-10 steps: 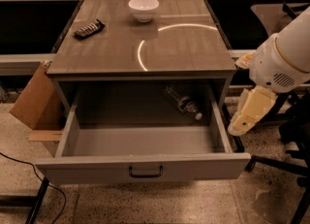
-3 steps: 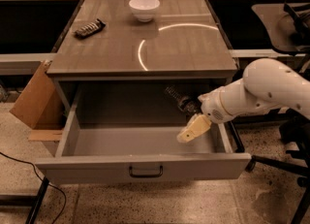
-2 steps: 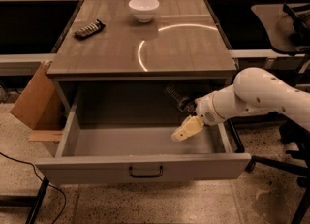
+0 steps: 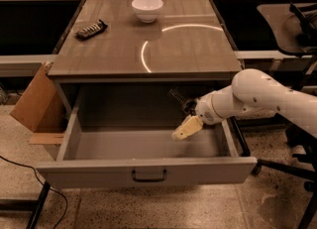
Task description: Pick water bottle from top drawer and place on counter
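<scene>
Top drawer: grey and deep, standing wide open, with a small dark bar handle at the middle of its front panel.
My hand: inside the top drawer, toward its right side, hanging above the drawer floor and angled down and to the left.
Hand state: it is released.
My arm: white and rounded, reaching in over the top drawer's right wall.
Water bottle: lying on its side at the back right of the top drawer, just behind my hand and partly hidden by my wrist. I cannot tell if they touch.
Table: directly above the top drawer, glossy wood grain with a bright curved reflection.
White bowl: on the table, above the top drawer's back, near the middle.
Dark flat object: on the table, above the top drawer's left half.
Cardboard box: just beside the top drawer's left wall, tilted.
</scene>
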You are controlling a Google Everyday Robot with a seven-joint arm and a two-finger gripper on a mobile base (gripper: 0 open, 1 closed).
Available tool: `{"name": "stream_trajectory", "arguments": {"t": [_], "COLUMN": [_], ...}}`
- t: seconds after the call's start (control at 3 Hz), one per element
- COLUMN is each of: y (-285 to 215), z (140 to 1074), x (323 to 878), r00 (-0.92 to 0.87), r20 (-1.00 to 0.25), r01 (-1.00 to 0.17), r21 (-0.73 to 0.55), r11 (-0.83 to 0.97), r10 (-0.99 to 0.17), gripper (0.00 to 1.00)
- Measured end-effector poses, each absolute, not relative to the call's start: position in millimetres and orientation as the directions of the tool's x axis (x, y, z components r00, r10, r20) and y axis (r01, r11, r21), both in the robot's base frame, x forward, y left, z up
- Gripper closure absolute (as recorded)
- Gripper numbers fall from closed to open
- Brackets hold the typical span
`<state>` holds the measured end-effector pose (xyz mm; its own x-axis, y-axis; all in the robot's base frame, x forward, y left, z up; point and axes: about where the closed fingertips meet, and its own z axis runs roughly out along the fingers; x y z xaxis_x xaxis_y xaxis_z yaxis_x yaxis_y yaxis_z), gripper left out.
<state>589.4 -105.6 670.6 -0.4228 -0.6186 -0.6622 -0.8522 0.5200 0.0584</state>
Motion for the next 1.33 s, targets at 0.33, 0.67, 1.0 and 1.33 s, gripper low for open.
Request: {"name": "stream_trajectory", "arguments": {"t": [0.33, 0.67, 1.0, 1.33], "y": [-106.0, -107.3, -108.5, -105.0], "z": [657.7, 649.7, 642.2, 629.5], "x": [616.1, 635.2, 648.4, 659.8], "r00": [-0.408, -0.399, -0.396, -0.400], "r20": [-0.675, -0.691, -0.700, -0.697], "r01": [-0.848, -0.839, -0.831, -0.830], "r21": [0.029, 0.011, -0.002, 0.000], "r11": [0.530, 0.544, 0.556, 0.558], "r10": [-0.615, -0.602, -0.594, -0.595], "gripper": [0.00, 0.00, 0.00, 0.00]}}
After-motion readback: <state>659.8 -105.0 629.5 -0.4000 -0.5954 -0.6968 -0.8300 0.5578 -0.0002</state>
